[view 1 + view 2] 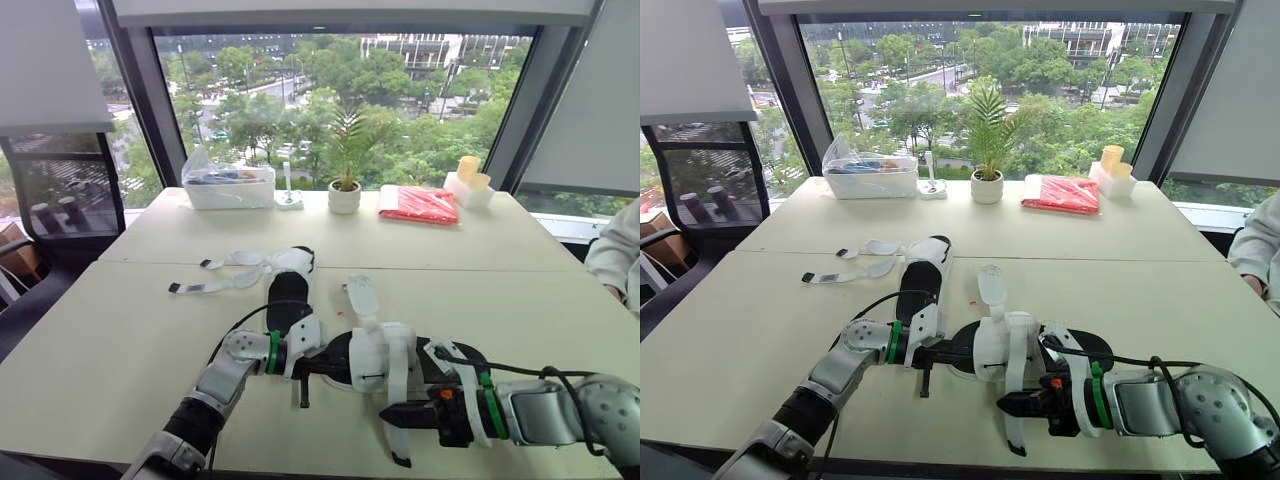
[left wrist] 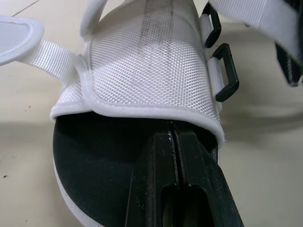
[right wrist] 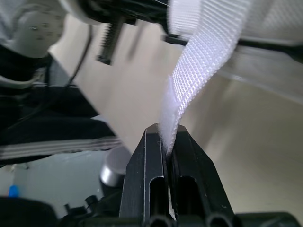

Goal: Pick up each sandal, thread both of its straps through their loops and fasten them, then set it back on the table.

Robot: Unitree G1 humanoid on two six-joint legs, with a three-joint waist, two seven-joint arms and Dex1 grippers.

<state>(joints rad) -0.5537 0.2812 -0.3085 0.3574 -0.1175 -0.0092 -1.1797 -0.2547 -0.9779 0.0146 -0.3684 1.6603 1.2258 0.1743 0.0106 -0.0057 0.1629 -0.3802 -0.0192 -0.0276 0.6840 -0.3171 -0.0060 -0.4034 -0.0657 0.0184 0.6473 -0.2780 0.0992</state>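
Observation:
One black-soled sandal with white straps (image 1: 385, 358) is held just above the table's front part. My left gripper (image 1: 332, 366) is shut on the toe end of its black sole (image 2: 104, 161), just below the white upper. Two black loops (image 2: 226, 71) stick out from the side of that upper. My right gripper (image 1: 390, 413) is shut on the end of a white strap (image 3: 203, 61) that hangs down from the sandal. The second sandal (image 1: 285, 290) lies flat farther back, left of centre, its straps (image 1: 215, 284) unfastened and spread out to the left.
Along the far edge by the window stand a white box (image 1: 228, 186), a small potted plant (image 1: 344, 196), a red packet (image 1: 418, 204) and a white holder with yellow items (image 1: 468, 182). A person's sleeve (image 1: 615, 252) is at the right edge. An office chair (image 1: 60, 190) stands at the left.

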